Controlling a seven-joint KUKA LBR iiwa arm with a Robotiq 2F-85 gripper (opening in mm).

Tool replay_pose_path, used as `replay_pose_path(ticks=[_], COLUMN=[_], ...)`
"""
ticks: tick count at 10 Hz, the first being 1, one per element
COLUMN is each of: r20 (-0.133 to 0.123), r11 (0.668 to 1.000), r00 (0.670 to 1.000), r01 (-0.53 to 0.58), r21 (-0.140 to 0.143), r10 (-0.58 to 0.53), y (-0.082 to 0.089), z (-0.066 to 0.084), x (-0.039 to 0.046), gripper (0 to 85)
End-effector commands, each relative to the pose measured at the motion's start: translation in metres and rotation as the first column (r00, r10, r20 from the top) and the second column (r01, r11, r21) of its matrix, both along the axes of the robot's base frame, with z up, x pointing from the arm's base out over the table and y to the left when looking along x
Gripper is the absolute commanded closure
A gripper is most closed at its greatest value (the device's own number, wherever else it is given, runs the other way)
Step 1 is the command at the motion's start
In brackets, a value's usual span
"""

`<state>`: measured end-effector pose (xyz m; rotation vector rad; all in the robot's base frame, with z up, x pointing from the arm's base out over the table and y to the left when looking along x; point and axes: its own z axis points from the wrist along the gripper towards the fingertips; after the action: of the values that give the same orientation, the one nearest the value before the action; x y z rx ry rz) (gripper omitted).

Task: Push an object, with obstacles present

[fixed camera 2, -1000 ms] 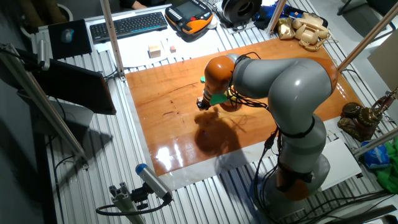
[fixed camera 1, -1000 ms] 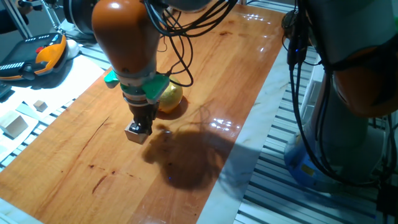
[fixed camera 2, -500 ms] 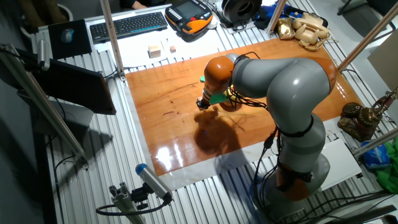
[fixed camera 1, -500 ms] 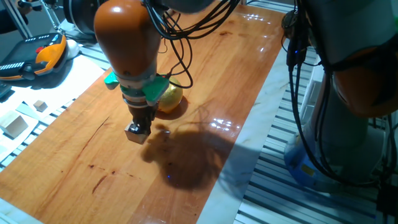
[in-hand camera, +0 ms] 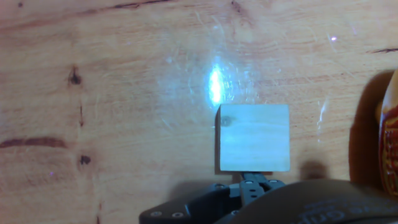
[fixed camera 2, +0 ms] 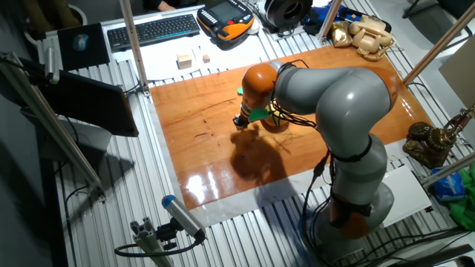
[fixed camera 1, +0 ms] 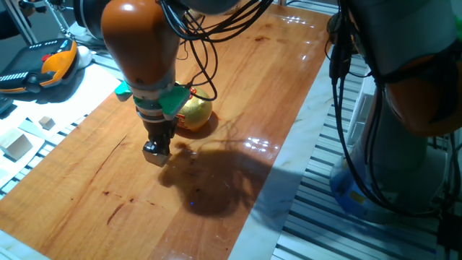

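Observation:
The small light-wood cube (fixed camera 1: 152, 154) lies on the wooden table just in front of my gripper (fixed camera 1: 159, 147). In the hand view the cube (in-hand camera: 253, 138) sits square before the fingertips (in-hand camera: 254, 183), which are shut together and touch its near side. The gold piggy bank (fixed camera 1: 193, 114) stands close behind the gripper, apart from the cube; its red-marked edge shows at the right border of the hand view (in-hand camera: 390, 146). In the other fixed view the gripper (fixed camera 2: 239, 123) is low on the table, with the pig (fixed camera 2: 276, 123) partly hidden behind the arm.
A larger pale wooden block (fixed camera 1: 16, 144) and a tinier cube (fixed camera 1: 46, 123) lie off the table's left edge. An orange teach pendant (fixed camera 1: 43, 66) lies further back. A pale strip (fixed camera 1: 289, 166) borders the table's right side. A keyboard (fixed camera 2: 152, 30) lies beyond the table.
The gripper has moved a little to the left with the cube ahead of it, away from the pig. More of the pig now shows. The pig has not moved.

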<state>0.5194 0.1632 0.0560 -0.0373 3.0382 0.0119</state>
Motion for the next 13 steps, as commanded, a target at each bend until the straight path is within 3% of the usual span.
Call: replay_pose_path(ticks=[1, 7, 13], r20=[-0.003, -0.003, -0.009], r11=[1.0, 1.0, 1.0], r00=[1.0, 1.0, 1.0], r01=[-0.002, -0.003, -0.002], r21=[-0.001, 0.0, -0.021], r10=[0.002, 0.003, 0.002], y=[0.001, 0.001, -0.003], z=[0.002, 0.004, 0.011], x=[0.0031, 0.0202, 0.0395], gripper=[85.0, 85.0, 85.0])
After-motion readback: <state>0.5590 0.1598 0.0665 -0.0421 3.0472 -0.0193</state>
